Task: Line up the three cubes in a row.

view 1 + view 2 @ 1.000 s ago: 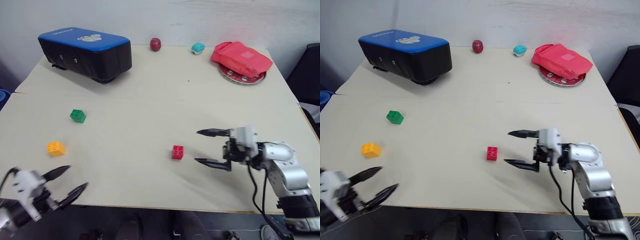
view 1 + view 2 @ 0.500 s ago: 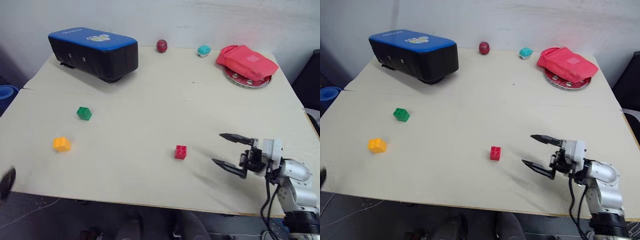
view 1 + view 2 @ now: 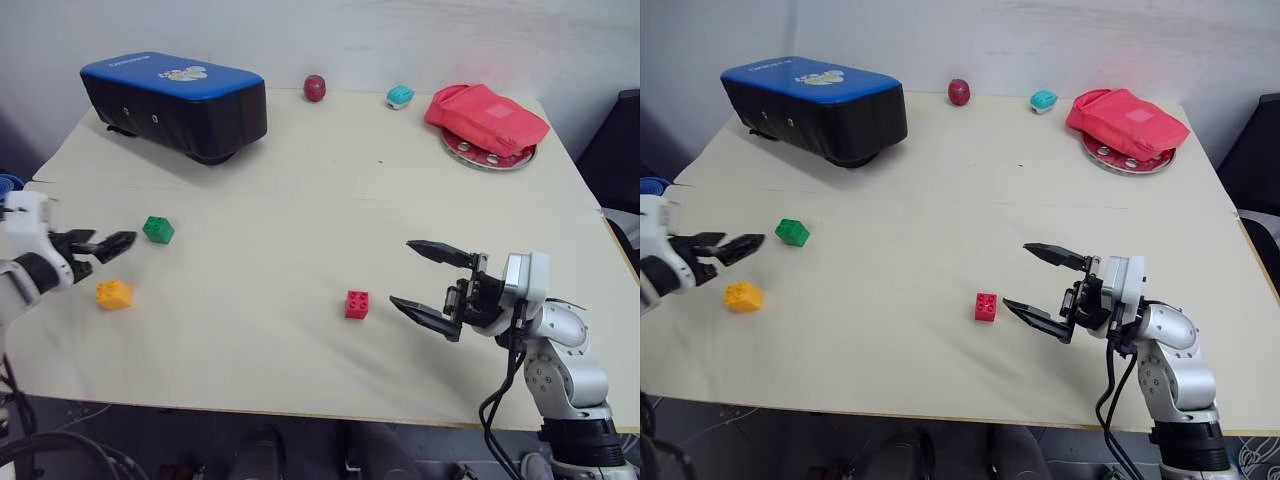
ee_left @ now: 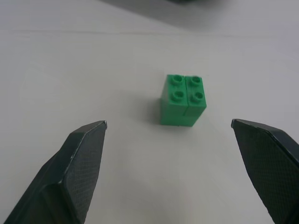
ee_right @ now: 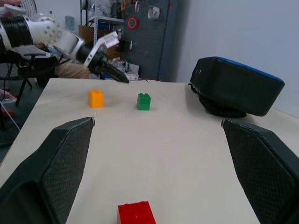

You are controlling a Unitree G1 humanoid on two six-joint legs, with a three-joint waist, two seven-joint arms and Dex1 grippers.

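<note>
We had the left gripper [image 3: 112, 244] spread wide, aimed at the green cube [image 4: 183, 100] — nothing gripped yet; R gripper [image 3: 425, 284] gaped beside the red cube [image 3: 356, 304], orange cube [image 3: 113, 294] near table's L edge — next: close in, pinch green.

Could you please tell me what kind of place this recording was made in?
Probably a workshop or robotics lab: the right wrist view shows a dark pegboard hung with tools and cluttered metal shelving behind the pale beige table, which carries small studded plastic toy bricks as test props.
</note>
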